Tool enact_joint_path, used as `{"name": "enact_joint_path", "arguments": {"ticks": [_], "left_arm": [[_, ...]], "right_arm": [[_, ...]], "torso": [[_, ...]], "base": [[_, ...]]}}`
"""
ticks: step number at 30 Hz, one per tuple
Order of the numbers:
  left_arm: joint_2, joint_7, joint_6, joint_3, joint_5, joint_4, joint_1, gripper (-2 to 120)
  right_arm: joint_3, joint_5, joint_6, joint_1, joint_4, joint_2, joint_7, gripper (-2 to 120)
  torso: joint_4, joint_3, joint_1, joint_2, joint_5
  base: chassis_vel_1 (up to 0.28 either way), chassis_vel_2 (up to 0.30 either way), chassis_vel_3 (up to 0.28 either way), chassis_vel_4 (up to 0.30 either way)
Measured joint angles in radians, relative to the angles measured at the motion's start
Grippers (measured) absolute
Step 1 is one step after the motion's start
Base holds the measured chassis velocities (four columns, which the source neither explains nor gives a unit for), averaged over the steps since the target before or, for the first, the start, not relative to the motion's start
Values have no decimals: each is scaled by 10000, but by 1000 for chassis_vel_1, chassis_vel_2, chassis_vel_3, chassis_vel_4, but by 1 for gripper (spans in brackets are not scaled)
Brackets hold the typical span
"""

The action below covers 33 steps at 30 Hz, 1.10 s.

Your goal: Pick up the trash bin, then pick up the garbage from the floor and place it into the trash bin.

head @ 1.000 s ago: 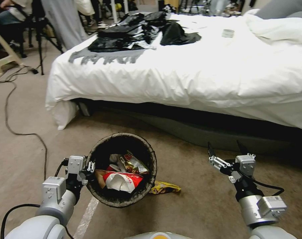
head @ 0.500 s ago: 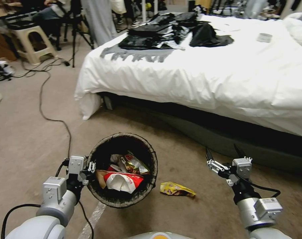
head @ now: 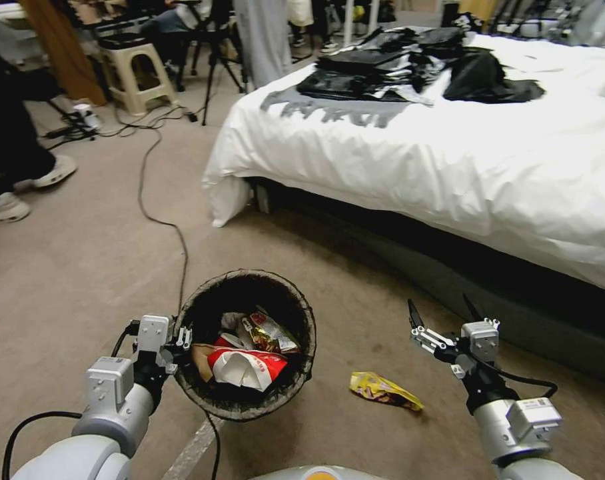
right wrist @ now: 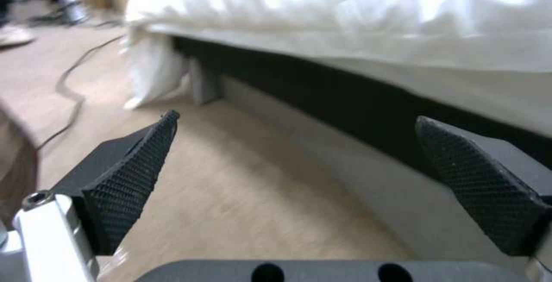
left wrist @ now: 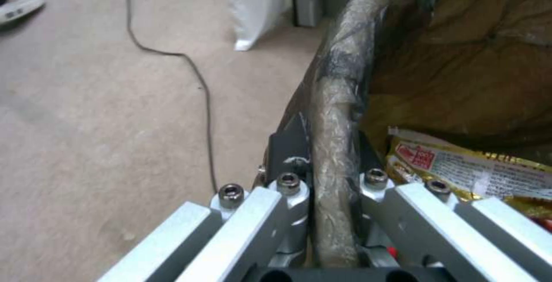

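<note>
We hold the small round trash bin (head: 246, 347), lined with a dark bag folded over its rim, with our left gripper (head: 180, 341); its fingers (left wrist: 290, 144) are clamped on the bag-wrapped rim (left wrist: 336, 114) at the bin's left side. Inside the bin lie a crumpled red-and-white paper carton (head: 246, 365) and a shiny gold-and-red snack wrapper (head: 269, 332). On the beige carpet floor (head: 82, 267), just to the right of the bin and apart from it, lies a crumpled yellow snack wrapper (head: 384, 391). Our right gripper (head: 444, 313) hangs above the floor, near the yellow wrapper and to its right, with its black textured fingers (right wrist: 129, 174) spread wide apart and nothing between them. Beyond it stands the bed with a white duvet (head: 449, 153), and a black cable (head: 157, 220) runs across the floor toward the bin.
</note>
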<state>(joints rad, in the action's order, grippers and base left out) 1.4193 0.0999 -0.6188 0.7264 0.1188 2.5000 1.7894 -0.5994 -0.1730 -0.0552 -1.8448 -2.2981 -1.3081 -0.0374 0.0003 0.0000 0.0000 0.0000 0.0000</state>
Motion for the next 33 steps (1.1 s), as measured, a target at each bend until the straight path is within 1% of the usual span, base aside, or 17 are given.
{"name": "enact_joint_path", "arguments": {"ticks": [2, 3, 5, 6, 7, 9, 11, 12, 15, 16, 18, 19, 21, 24, 28, 31, 33], "left_arm": [[21, -17, 21, -19, 4, 0, -6, 1], [21, -17, 21, -19, 4, 0, -6, 1], [42, -18, 31, -52, 14, 0, -6, 1], [42, -18, 31, -52, 14, 0, -6, 1], [42, -18, 34, -53, 24, 0, -6, 1], [43, -20, 36, -52, 29, 0, -6, 1], [42, -27, 36, -27, 47, 0, 10, 1], [42, -27, 36, -27, 47, 0, 10, 1], [49, -76, 37, 34, 116, 0, 12, 1], [49, -76, 37, 34, 116, 0, 12, 1], [70, -96, 36, 65, 145, 0, 11, 1], [70, -96, 36, 65, 145, 0, 11, 1], [73, -107, 35, 101, 161, 0, 11, 1], [73, -111, 32, 119, 171, 0, 16, 1], [73, -113, 31, 126, 180, 0, 22, 1], [73, -129, 11, 130, 233, 0, 40, 1], [74, -134, 0, 131, 246, 0, 52, 1]], "right_arm": [[-19, -213, -336, 21, 104, 184, -216, 100], [-19, -213, -336, 21, 104, 184, -216, 100], [88, -457, -790, 188, 423, 543, -481, 100], [88, -457, -790, 188, 423, 543, -481, 100], [141, -580, -996, 276, 590, 740, -682, 100], [184, -697, -1187, 348, 730, 889, -806, 100], [343, -1041, -1623, 622, 1209, 1326, -1072, 100], [343, -1041, -1623, 622, 1209, 1326, -1072, 100], [594, -1313, -2288, 1018, 1782, 1886, -1305, 100], [594, -1313, -2288, 1018, 1782, 1886, -1305, 100], [848, -1519, -2663, 1276, 2107, 2277, -1342, 100], [848, -1519, -2663, 1276, 2107, 2277, -1342, 100], [1045, -1547, -3053, 1522, 2412, 2631, -1514, 100], [1228, -1567, -3320, 1713, 2678, 2890, -1615, 100], [1340, -1634, -3466, 1852, 2905, 3030, -1682, 100], [1530, -1507, -3528, 2177, 3654, 3113, -1817, 100], [1565, -1452, -3516, 2245, 3858, 3098, -1849, 100]], "torso": [[-1, 0, 0, 0, 0], [-1, 0, 0, 0, 0], [-5, 0, 0, 0, 1], [-5, 0, 0, 0, 1], [-7, 0, 0, 0, 1], [-3, 0, 0, 0, 0], [-3, 0, 1, 0, 2], [-3, 0, 1, 0, 2], [-3, 1, 0, 0, 2], [-3, 1, 0, 0, 2], [-3, 0, 0, 0, 0], [-3, 0, 0, 0, 0], [-3, 1, 1, -1, 0], [-3, 1, 0, 0, 1], [-2, 1, 1, 0, -1], [-3, 1, 1, 0, 2], [-3, 0, 0, 0, 1]], "base": [[24, 24, 35, 15], [0, 0, 0, 0], [0, 0, 0, 0], [0, 0, 0, 0], [0, 0, 0, 0], [0, 0, 0, 0], [0, 0, 0, 0], [0, 0, 0, 0], [0, 0, 0, 0], [0, 0, 0, 0], [0, 0, 0, 0], [0, 0, 0, 0], [0, 0, 0, 0], [0, 0, 0, 0], [0, 0, 0, 0], [0, 0, 0, 0], [0, 0, 0, 0]]}}
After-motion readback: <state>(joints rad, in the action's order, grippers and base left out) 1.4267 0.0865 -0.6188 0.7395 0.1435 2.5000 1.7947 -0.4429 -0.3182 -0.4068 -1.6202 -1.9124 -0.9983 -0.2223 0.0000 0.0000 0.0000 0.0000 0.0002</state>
